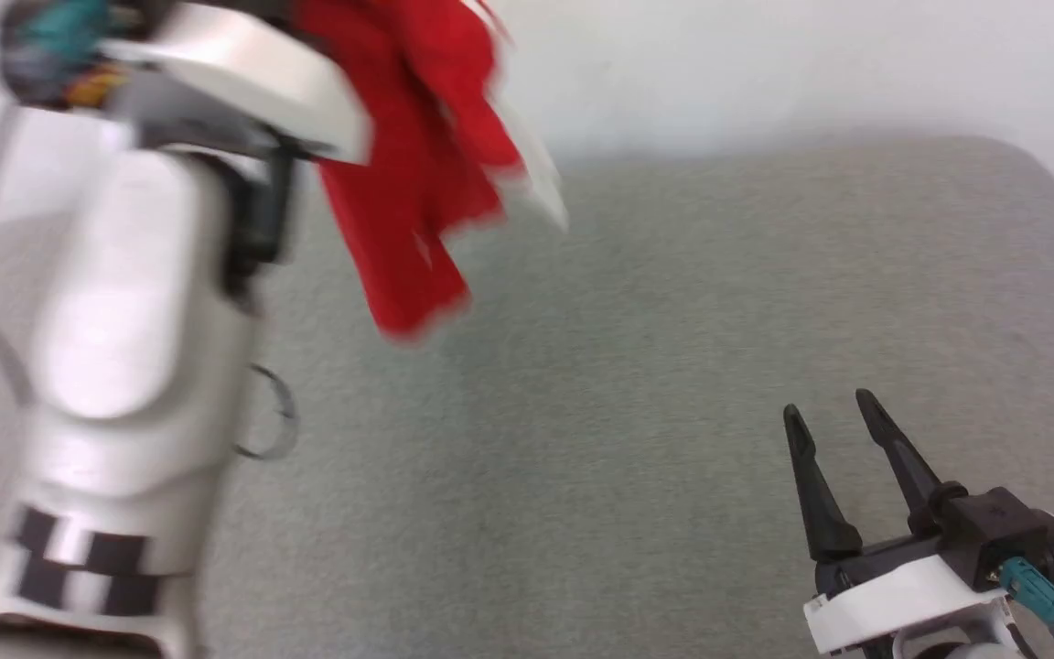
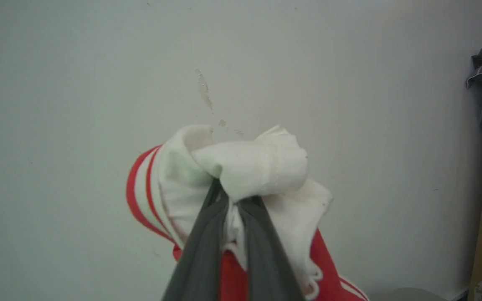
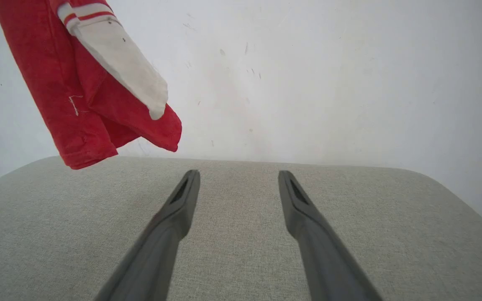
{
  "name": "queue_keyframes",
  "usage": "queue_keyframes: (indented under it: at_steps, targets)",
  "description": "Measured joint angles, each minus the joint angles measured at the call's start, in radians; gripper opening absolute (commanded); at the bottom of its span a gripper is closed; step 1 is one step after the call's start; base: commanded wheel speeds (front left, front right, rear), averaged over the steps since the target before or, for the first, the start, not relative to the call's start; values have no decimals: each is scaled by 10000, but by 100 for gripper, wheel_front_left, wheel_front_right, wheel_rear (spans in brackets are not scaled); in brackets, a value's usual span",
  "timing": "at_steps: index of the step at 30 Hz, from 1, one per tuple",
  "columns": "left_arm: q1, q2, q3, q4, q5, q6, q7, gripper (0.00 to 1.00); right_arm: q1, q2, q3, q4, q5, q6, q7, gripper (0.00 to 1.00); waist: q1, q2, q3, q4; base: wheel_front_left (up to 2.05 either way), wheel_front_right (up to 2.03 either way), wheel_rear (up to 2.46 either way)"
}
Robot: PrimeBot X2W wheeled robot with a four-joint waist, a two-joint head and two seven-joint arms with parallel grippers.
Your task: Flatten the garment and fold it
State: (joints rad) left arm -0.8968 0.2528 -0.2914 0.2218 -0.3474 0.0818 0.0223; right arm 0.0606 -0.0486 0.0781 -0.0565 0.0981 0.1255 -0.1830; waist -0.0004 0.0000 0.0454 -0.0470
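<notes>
Red with white parts, the garment hangs in the air from my left gripper (image 2: 229,196). The two long dark fingers of that gripper are pressed almost together. They pinch a bunch of the white cloth, just beside the red-and-white striped trim.

From this grip the garment falls downward over the far left part of the grey fabric-covered table (image 1: 692,384), so its long axis is upright and not along the table. The lower red hem is near the surface. It seems to be above it, but the head view is blurred and I cannot tell this for sure. One loose white part hangs on the side that faces my other arm.

My right gripper (image 1: 827,407) is close to the near right corner of the table, well above the fabric. Its fingers stand wide apart and hold nothing.

From these open jaws the garment lies up and to the left, well apart, across the table. I judge that the flattening needs a second hold, and the right arm is the free one for it. It must travel toward the far left, to the hanging hem or the loose white part.
</notes>
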Motion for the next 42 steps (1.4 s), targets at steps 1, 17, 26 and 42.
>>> queue_keyframes:
  at_steps: [1, 17, 26, 42]
  targets:
    - [22, -255, -163, 88, -125, -42, 48, 0, 51, 2, -10, -46, 0, 0, 48, 100, 1, 0, -81, -112, 0, 0, 0]
    - [3689, -1662, -2694, 3043, -1710, -732, 4090, 0, 250, -12, 128, -274, 59, 0, 257, 100, 4, 0, -223, -1829, 0, 0, 0]
    - [4542, -1338, -3049, 2732, -1908, -550, 5062, 100, 280, -13, 163, -272, 77, 0, 328, 100, 4, 0, -125, -1612, 0, 0, 0]
    - [7072, -780, -692, -1187, -761, 1074, -2625, 100, 221, -10, 784, -548, 274, 0, 1218, 100, 4, 0, -212, -299, 0, 0, 0]
